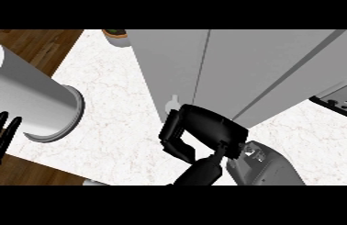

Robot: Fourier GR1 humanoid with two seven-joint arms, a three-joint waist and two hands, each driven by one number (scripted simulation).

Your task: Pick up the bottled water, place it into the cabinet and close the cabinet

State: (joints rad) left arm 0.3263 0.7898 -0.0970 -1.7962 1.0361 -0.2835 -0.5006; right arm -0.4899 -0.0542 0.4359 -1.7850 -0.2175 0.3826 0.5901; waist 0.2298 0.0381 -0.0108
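Closest to my head camera, right hand sits against the grey cabinet door's lower edge, fingers curled under with nothing in them. Left hand shows only fingertips at the left edge; I cannot tell its state. No bottled water is visible to me. A grey cylinder lies on the marbled counter.

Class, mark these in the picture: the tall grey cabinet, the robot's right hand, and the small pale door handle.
Tall grey cabinet (271, 68): head view, on its door panel.
Right hand (203, 130): head view, on its black back.
Small pale door handle (173, 101): head view, on its knob.
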